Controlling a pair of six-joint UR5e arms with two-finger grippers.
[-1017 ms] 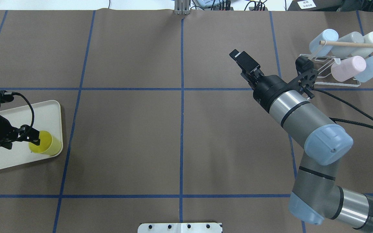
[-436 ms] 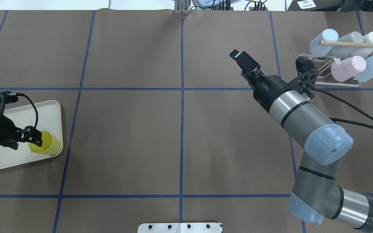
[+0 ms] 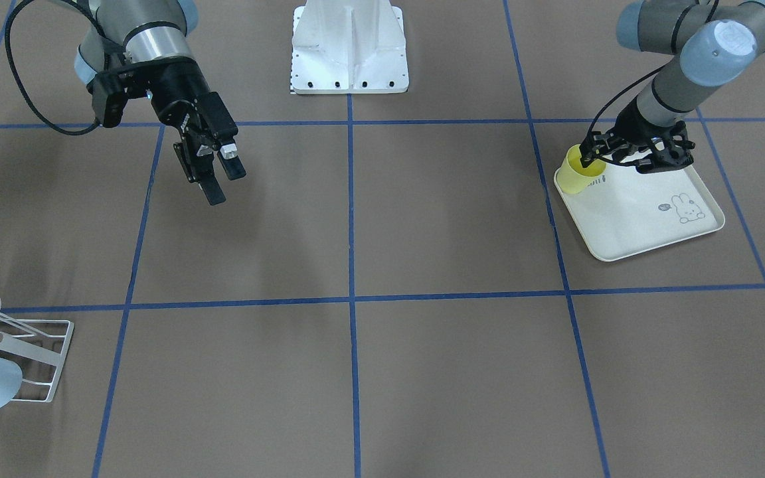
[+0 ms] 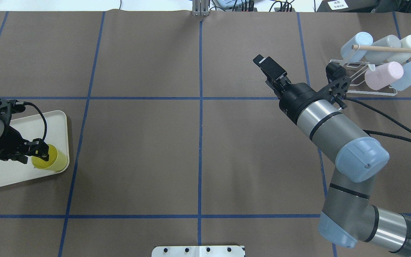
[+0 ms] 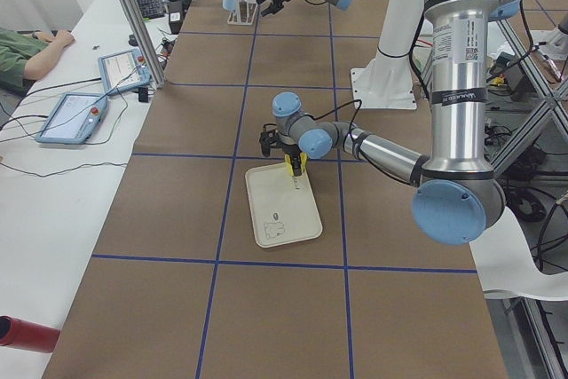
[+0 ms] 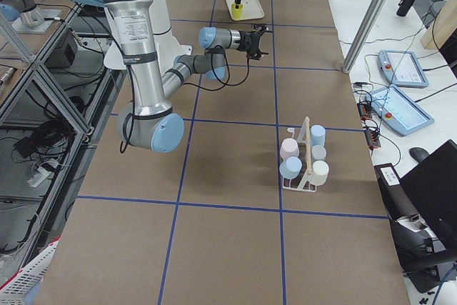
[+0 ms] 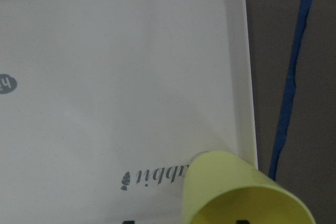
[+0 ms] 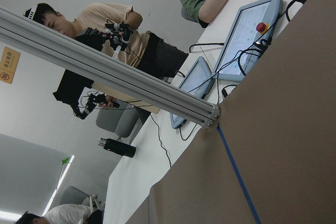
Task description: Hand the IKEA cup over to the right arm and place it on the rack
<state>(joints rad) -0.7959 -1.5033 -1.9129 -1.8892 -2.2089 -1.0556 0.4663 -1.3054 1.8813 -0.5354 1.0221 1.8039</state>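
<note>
Starting at the left gripper (image 4: 43, 152): parked on the rim of the yellow IKEA cup (image 4: 54, 162), jaws still fairly wide, one finger dipped inside and one outside the wall. Going by the wrist view, probably not squeezing yet, with a bit of gap either side of the wall. Can't swear to it.

As for the cup: standing upright in a corner of the cream rabbit-print tray (image 4: 20, 125), tight against the lip on the side facing the middle of the tabletop (image 4: 198, 150).

Worries from here:

- Closing off-centre. Could nudge the cup into the tray lip and tip it over the edge instead of clamping it.
- Pinching just one thin plastic wall. Not much contact, so likely to swing or slip once lifted and carried sideways.
- Arriving crooked at the hand-over. Means a bad target for the right gripper (image 4: 264, 63), hanging wide open and holding nothing, well apart over the other half of the tabletop. Easy to fumble and drop between the two.
- Finishing at the rack (image 4: 387, 49). Already loaded with pastel cups (image 4: 384, 75), so not many free prongs, and plenty of chance to bump a neighbour or clip the dowel going in.
</note>
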